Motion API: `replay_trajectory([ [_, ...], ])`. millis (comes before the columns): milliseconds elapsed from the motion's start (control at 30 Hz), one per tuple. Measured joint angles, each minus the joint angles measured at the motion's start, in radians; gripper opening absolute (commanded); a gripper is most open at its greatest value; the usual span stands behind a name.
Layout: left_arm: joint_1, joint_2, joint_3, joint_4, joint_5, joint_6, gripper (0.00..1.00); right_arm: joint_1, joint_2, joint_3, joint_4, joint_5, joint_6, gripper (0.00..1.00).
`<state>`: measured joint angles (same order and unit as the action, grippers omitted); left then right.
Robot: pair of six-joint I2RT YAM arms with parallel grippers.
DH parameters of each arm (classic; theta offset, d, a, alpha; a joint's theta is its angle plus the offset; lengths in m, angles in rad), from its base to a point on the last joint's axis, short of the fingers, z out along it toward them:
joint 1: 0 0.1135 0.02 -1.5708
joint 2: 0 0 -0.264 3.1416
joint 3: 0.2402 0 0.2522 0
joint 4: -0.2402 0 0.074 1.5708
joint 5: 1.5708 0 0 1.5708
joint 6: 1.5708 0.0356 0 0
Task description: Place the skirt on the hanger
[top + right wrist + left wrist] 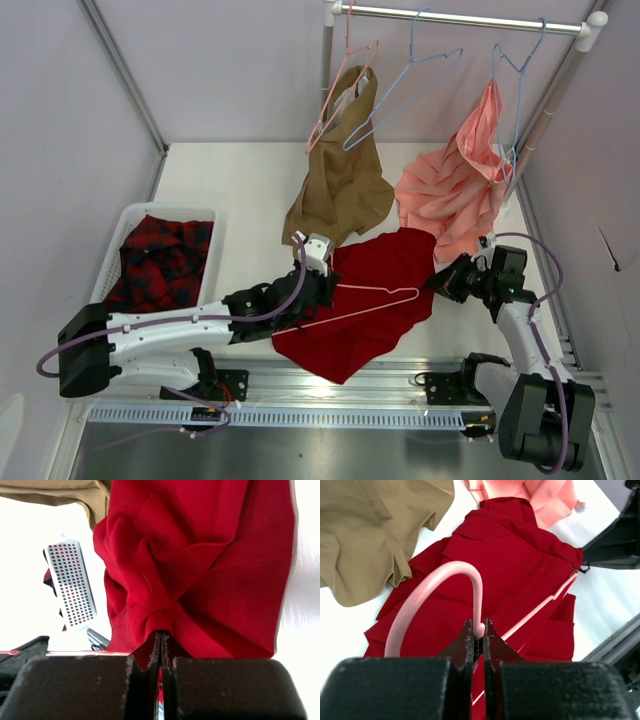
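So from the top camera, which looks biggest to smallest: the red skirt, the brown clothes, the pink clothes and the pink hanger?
1. The skirt, spread out flat.
2. The brown garment and the salmon-pink garment look about alike. Both hang higher, so I won't rank them.
3. The pink hanger, a thin outline held over the skirt.

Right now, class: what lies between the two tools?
The skirt spreads over the table between the left tool and the right tool, and the hanger is held over it. The top view shows this best.
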<state>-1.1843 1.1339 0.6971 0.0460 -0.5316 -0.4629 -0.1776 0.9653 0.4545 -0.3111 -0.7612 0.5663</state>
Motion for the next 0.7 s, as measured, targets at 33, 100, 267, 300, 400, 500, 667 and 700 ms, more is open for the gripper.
replay_trajectory([
  [33, 0.000, 0.005, 0.005, -0.005, -0.005, -0.003, 0.00, 0.005, -0.007, 0.000, -0.007, 0.008, -0.004, 0.00],
  [100, 0.000, 0.011, 0.013, -0.019, -0.018, -0.010, 0.00, 0.021, -0.023, -0.006, -0.018, 0.029, -0.014, 0.00],
  [267, -0.001, 0.023, 0.031, -0.069, -0.045, -0.028, 0.00, 0.091, -0.065, -0.026, -0.057, 0.109, -0.026, 0.00],
  [300, -0.001, 0.028, 0.038, -0.080, -0.051, -0.031, 0.00, 0.117, -0.077, -0.027, -0.068, 0.141, -0.027, 0.00],
  [400, -0.001, 0.040, 0.053, -0.114, -0.070, -0.036, 0.00, 0.201, -0.102, -0.027, -0.083, 0.218, -0.025, 0.00],
  [500, -0.001, 0.041, 0.059, -0.140, -0.083, -0.041, 0.00, 0.292, -0.107, -0.027, -0.090, 0.296, -0.018, 0.00],
  [667, -0.001, 0.040, 0.066, -0.170, -0.095, -0.043, 0.00, 0.427, -0.107, -0.027, -0.109, 0.425, 0.000, 0.00],
  [700, -0.001, 0.040, 0.066, -0.173, -0.094, -0.043, 0.00, 0.458, -0.106, -0.027, -0.112, 0.450, 0.005, 0.00],
])
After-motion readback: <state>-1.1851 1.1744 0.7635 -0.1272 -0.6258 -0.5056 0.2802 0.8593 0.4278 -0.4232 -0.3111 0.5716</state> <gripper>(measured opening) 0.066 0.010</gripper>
